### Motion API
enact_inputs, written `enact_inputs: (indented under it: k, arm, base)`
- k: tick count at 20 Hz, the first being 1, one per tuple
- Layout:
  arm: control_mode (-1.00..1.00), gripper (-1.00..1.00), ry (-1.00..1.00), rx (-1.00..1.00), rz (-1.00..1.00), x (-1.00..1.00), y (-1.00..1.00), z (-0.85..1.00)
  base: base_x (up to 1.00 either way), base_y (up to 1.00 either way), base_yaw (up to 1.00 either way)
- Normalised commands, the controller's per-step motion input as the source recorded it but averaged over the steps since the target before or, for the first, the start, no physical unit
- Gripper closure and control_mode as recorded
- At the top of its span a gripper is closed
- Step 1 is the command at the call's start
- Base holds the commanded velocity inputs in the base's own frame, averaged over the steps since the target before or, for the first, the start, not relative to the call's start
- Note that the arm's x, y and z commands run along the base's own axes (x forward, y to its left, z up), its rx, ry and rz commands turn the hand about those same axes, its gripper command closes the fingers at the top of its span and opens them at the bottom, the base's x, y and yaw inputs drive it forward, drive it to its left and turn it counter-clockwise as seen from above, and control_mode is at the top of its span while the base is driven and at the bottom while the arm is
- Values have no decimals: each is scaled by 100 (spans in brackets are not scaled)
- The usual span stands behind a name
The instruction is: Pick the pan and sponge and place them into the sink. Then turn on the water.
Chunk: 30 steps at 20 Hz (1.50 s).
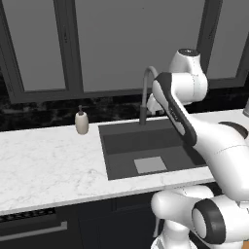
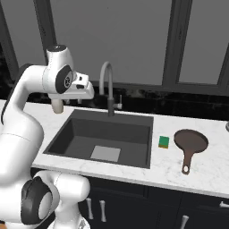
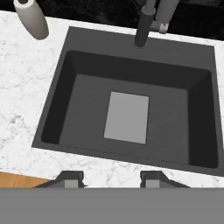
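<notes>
The dark-brown pan (image 2: 191, 141) lies on the white marble counter right of the sink (image 2: 134, 154), its thin handle pointing toward the counter's front edge. A small green sponge (image 2: 163, 142) rests between the pan and the sink's right rim. The dark-grey sink (image 3: 83, 105) has a lighter square on its floor and holds nothing. My gripper (image 3: 111, 178) hangs high over the basin's front edge, looking straight down into it, well left of the pan and sponge. Its two fingertips stand apart with nothing between them. No water runs from the grey gooseneck faucet (image 2: 106, 76).
A beige soap dispenser (image 1: 81, 121) stands on the counter left of the sink's back corner. The faucet (image 1: 144, 92) rises behind the basin, close to my wrist. Dark windows back the counter. Bare marble (image 1: 48, 160) stretches left of the sink.
</notes>
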Motion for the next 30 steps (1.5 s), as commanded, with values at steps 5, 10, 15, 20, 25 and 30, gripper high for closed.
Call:
enact_inputs:
  k: [5,10,15,20,25,30]
  arm:
    - [-100,-100,0,0,-1,-32,0,0]
    - [-100,-100,1,0,-1,-74,-35,0]
    - [-100,-100,8,0,-4,-33,-64,0]
    - [-100,-100,12,0,-9,-12,-60,0]
    - [-100,-100,11,0,-6,-15,-83,0]
    - [-100,-100,9,0,-6,-5,-76,0]
  base:
    - [0,0,0]
    - [0,0,0]
    - [0,0,0]
    - [0,0,0]
    - [0,0,0]
    - [0,0,0]
